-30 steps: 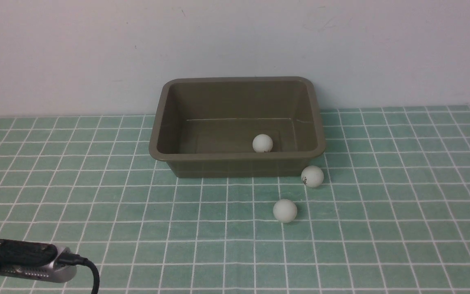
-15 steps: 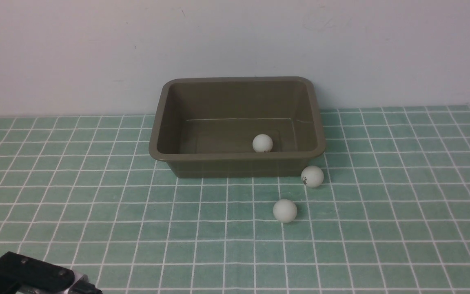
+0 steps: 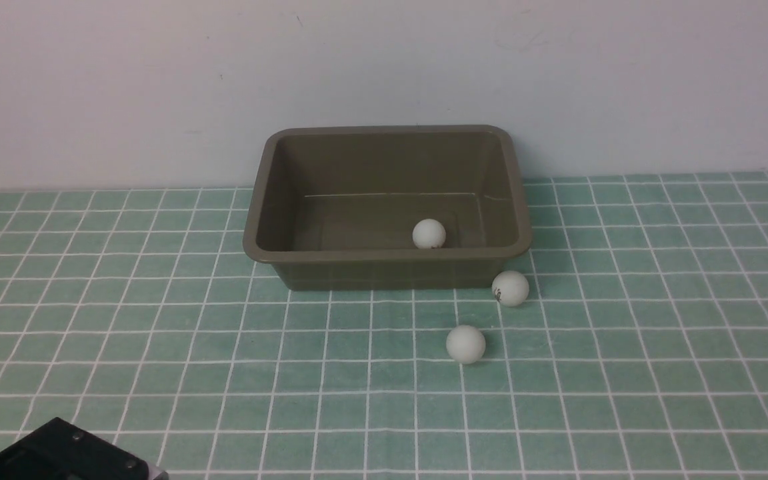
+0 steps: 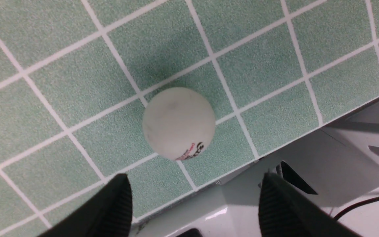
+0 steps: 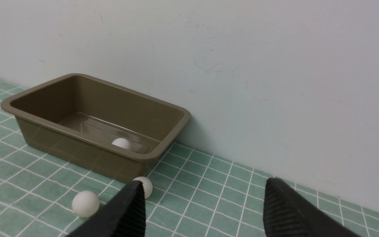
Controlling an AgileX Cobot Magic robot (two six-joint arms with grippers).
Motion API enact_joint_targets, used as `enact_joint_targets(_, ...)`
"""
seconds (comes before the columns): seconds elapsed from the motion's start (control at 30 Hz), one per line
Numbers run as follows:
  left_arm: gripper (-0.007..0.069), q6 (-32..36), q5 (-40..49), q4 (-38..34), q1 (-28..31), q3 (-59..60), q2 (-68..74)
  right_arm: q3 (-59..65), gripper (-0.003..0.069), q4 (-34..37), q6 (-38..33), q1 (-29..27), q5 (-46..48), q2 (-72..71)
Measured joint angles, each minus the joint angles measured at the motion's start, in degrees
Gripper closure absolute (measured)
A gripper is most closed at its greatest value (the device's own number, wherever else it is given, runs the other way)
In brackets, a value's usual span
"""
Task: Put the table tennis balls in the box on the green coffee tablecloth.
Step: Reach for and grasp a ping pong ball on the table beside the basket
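You are looking down on a logo ball [image 4: 179,123] carrying red and black print on one side, too small to read. It is lying on the green coffee tablecloth [image 4: 61,82] close to the cloth's edge, beside a white surface [image 4: 324,158]. Your left gripper [image 4: 195,179] is hanging over it with its jaws spread wide and gripping nothing; the ball is sitting just beyond the fingertips, untouched.

The marked ball [image 3: 510,288] is showing a small dark mark that cannot be read, and it is resting just beside the near right corner of the box [image 3: 357,272]. The box is standing at the far middle of the cloth, near the wall [image 3: 157,87], and is holding one boxed ball [image 3: 429,234] toward its near right. A plain ball [image 3: 465,344] is lying nearer you, apart from the box. Your right gripper [image 5: 204,184] is standing open and empty, facing the box.
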Motion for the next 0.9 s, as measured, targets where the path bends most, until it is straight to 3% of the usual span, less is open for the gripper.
enact_joint_targets(0.9,0.0163,0.3,-6.5,0.7,0.0,-1.0,16.3,0.0,0.0216,0.0,0.0,0.0,0.0,0.0)
